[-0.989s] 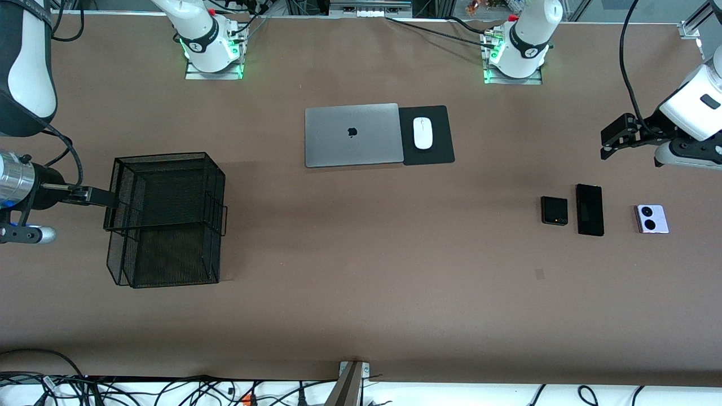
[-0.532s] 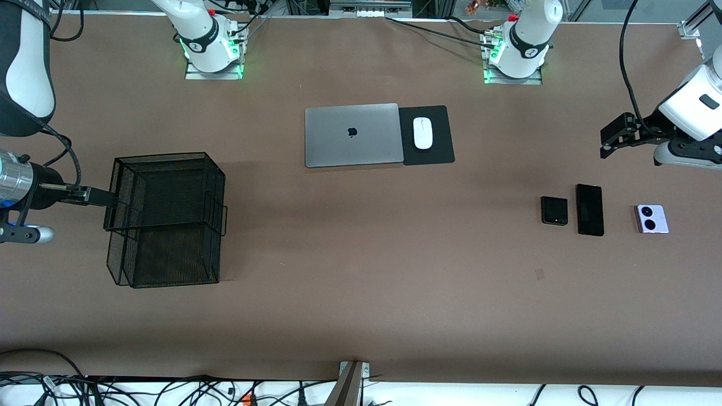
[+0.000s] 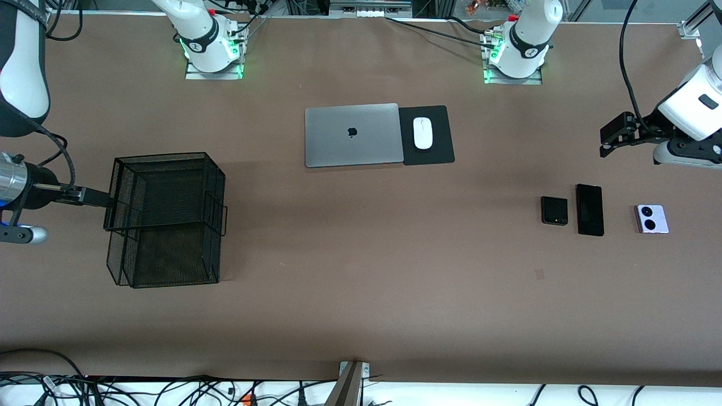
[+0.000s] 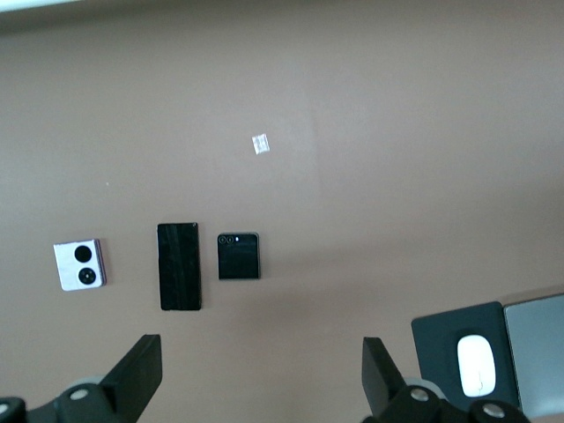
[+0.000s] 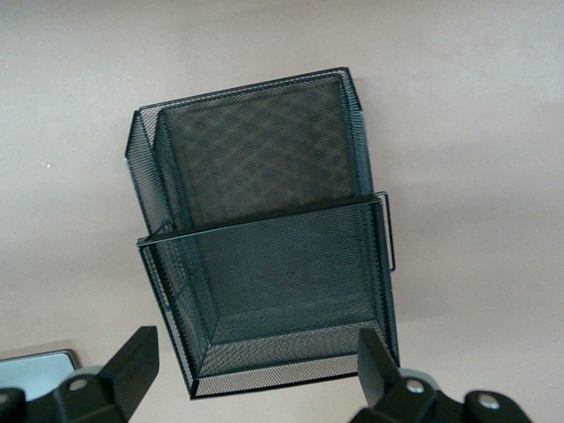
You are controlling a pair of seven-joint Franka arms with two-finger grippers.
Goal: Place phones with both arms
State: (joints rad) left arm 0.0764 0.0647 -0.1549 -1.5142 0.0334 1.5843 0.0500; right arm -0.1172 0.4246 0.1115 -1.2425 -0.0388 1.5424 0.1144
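Note:
Three phones lie flat in a row toward the left arm's end of the table: a small squarish black one (image 3: 554, 210), a long black slab (image 3: 590, 209) and a pale lilac one with two black circles (image 3: 652, 219). My left gripper (image 3: 606, 148) hangs open over bare table beside that row, holding nothing. Its wrist view shows the lilac phone (image 4: 80, 265), the slab (image 4: 179, 266) and the small black phone (image 4: 239, 256) ahead of the open left gripper (image 4: 263, 368). My right gripper (image 3: 98, 197) is open and empty at the edge of a black mesh basket (image 3: 163, 157).
The mesh basket (image 5: 256, 150) stands toward the right arm's end, below the right gripper (image 5: 256, 363). A shut silver laptop (image 3: 353, 134) and a white mouse (image 3: 422, 133) on a black pad (image 3: 440, 152) lie mid-table near the bases. A small pale mark (image 3: 540, 274) lies nearer the camera than the phones.
The right arm has drifted slightly toward its own end of the table. The left gripper has not moved. The phones have not moved.

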